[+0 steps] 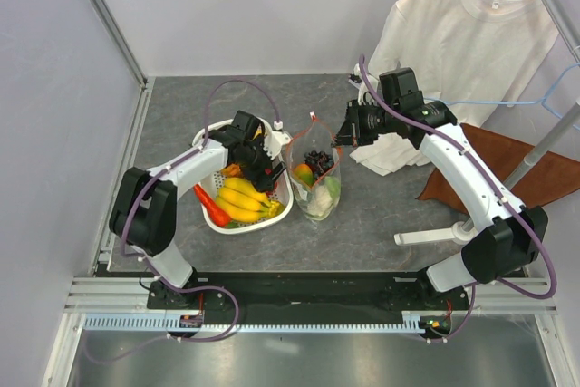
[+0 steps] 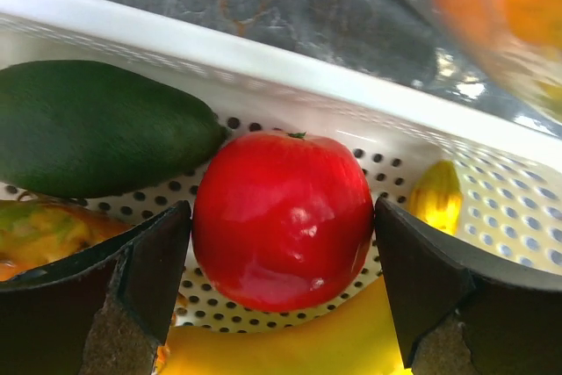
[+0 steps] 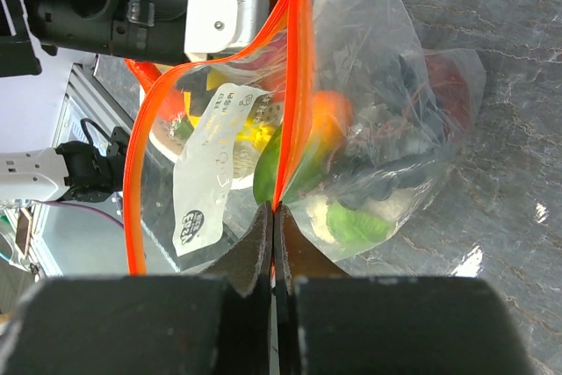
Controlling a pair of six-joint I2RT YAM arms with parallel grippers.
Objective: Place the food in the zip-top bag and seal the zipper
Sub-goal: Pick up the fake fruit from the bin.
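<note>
My left gripper [image 2: 283,210] is down in the white mesh basket [image 2: 351,103], its jaws against both sides of a red round fruit [image 2: 285,243] that rests on the basket floor. A dark green fruit [image 2: 97,125] and a banana [image 2: 290,344] lie beside it. My right gripper [image 3: 274,208] is shut on the red-orange zipper [image 3: 294,85] of the clear zip-top bag [image 3: 386,59], holding its mouth up and open. The bag [image 1: 315,178] stands right of the basket [image 1: 283,210] and holds green cabbage [image 3: 356,226], an orange piece [image 3: 332,116] and dark grapes [image 3: 413,85].
The basket also holds bananas [image 1: 243,198] and a red chili [image 1: 210,208]. A white T-shirt [image 1: 453,33] hangs at the back right over a brown cloth [image 1: 512,156]. A rack foot [image 1: 426,237] lies near the right arm.
</note>
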